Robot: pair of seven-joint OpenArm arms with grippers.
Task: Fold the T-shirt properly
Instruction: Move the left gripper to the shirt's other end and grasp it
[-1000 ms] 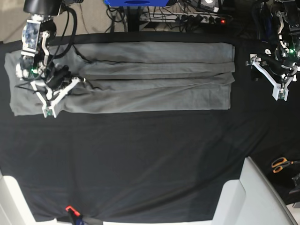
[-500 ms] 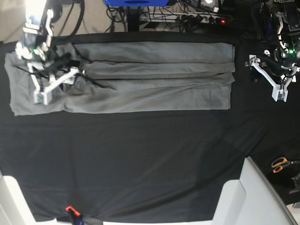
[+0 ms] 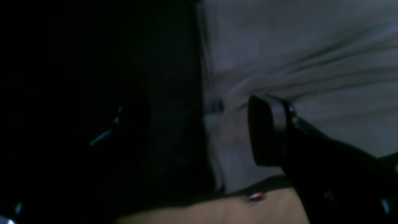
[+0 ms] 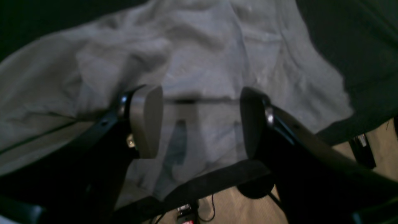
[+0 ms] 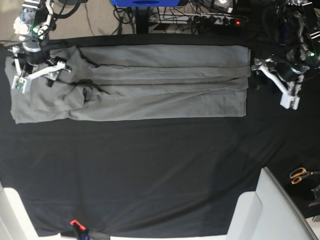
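Seen from above: a bench [image 5: 150, 170] draped in black cloth, with the grey T-shirt [image 5: 150, 82] stretched lengthwise across its far half as a long folded band with several pleats running left to right.

At far left, the right hand [image 5: 36, 75] hanging over the shirt's left end, its white fingers spread apart – released, gripping nothing. From the right wrist camera, its two pads [image 4: 146, 121] well apart, with crumpled grey T-shirt [image 4: 202, 62] below and between them and the black cloth edge along the lower rim.

Through the middle, only the flat band of shirt, its near edge straight, its left end rumpled around a dark fold.

At right, the left hand [image 5: 275, 82] poised just beside the shirt's right edge, over black cloth. Wrist view dim and blurred – one dark finger [image 3: 267, 130] visible against the grey T-shirt [image 3: 295, 46], the other lost in shadow, so cannot tell whether released or clenched.

Near right corner: orange-handled scissors [image 5: 300, 175].
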